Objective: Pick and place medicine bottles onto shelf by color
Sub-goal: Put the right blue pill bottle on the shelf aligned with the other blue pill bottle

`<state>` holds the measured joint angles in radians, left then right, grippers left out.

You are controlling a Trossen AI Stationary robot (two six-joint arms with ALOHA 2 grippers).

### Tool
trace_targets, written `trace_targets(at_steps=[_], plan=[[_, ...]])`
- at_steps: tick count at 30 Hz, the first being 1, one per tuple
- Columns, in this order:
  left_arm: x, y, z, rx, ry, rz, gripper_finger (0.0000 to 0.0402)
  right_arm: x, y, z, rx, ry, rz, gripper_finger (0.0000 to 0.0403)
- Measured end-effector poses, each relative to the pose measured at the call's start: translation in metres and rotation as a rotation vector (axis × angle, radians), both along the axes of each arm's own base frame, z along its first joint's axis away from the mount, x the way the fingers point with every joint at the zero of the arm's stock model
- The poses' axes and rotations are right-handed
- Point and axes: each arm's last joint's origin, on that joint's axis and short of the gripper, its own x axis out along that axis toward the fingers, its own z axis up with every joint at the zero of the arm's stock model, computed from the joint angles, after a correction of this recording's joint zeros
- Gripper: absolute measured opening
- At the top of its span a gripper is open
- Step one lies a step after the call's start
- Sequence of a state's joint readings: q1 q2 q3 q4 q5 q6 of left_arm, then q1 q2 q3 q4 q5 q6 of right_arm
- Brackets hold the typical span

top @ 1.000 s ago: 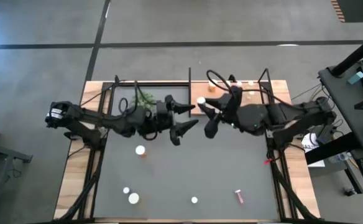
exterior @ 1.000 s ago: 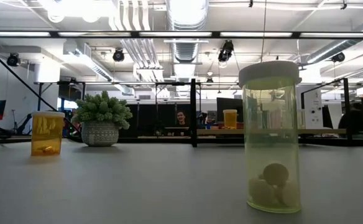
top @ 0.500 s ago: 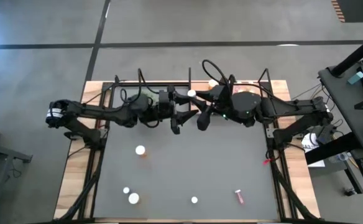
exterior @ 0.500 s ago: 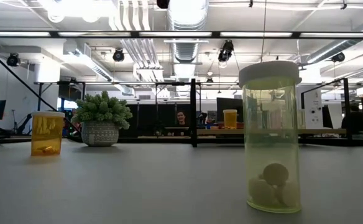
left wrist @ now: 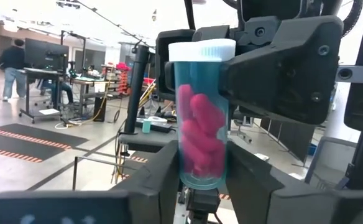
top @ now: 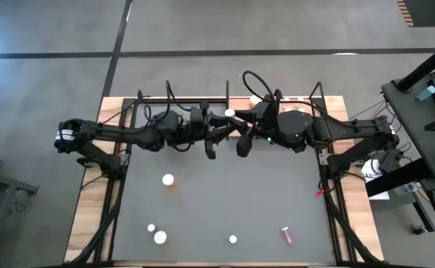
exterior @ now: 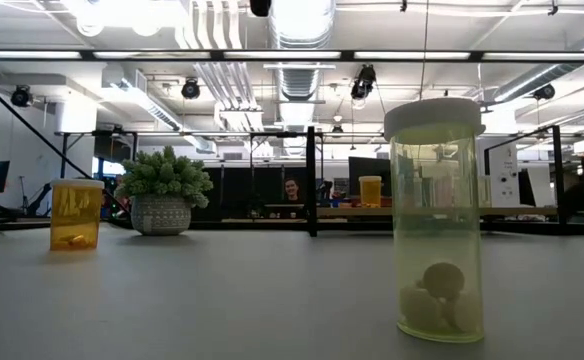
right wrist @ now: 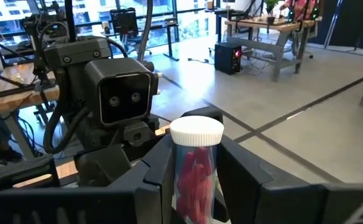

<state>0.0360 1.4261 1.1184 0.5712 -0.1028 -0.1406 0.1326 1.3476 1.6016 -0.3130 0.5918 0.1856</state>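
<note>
Left gripper [left wrist: 200, 186]: now closed on the blue bottle [left wrist: 201, 118]; it was open before.
Right gripper [right wrist: 194, 180]: kept closed on the same bottle.
Arms: moved together since before.

Blue vial [left wrist: 201, 118], pink pills, white cap

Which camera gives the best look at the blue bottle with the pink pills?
The left wrist view: the blue bottle fills the frame between claw fingers. The right wrist view shows its cap and part of its body, the high view only a white cap, the low view nothing.
</note>
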Motion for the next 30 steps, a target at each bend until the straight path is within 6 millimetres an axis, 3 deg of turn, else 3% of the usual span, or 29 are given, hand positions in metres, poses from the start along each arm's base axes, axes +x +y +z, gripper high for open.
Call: trace_targets(at_steps=[9,17,23,30], plan=[[0.000,0.000,-0.001,0.041,0.015,0.011,0.0083,0.000,0.000,-0.003,-0.006,0.032,0.002,0.0100],[0.000,-0.001,-0.002,0.051,0.017,0.003,0.0082,0.000,0.001,-0.010,0.000,0.101,0.062,0.0171],[0.001,-0.001,-0.008,0.049,0.063,0.003,0.0088,-0.019,-0.001,-0.008,0.045,0.223,0.065,0.0219],[0.010,-0.003,-0.021,0.002,0.148,-0.112,0.0090,-0.049,-0.006,0.008,0.250,0.353,0.157,0.0226]])
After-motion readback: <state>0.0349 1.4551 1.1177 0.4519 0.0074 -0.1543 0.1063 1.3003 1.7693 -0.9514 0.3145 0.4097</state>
